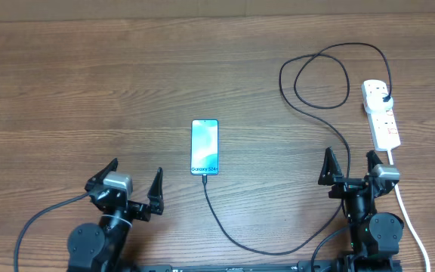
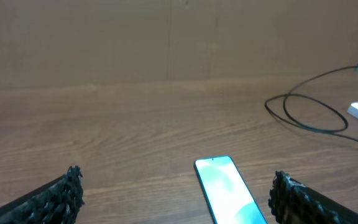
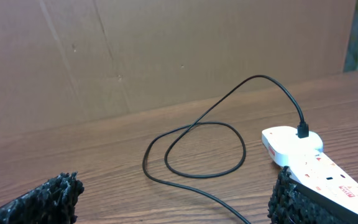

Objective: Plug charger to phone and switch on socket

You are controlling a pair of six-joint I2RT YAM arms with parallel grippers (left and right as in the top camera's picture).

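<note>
The phone (image 1: 205, 146) lies face up mid-table, teal screen lit; it also shows in the left wrist view (image 2: 229, 190). The black charger cable (image 1: 263, 245) runs from the phone's near end, curves right, loops (image 1: 319, 79) and ends in a black plug seated in the white socket strip (image 1: 381, 113). The right wrist view shows the loop (image 3: 194, 149) and the strip with the plug (image 3: 303, 152). My left gripper (image 1: 132, 185) is open and empty, near-left of the phone. My right gripper (image 1: 351, 170) is open and empty, just near the strip's near end.
The strip's thick white cord (image 1: 418, 234) runs down the right side past my right arm. A brown cardboard wall (image 3: 166, 56) stands behind the wooden table (image 1: 89, 91).
</note>
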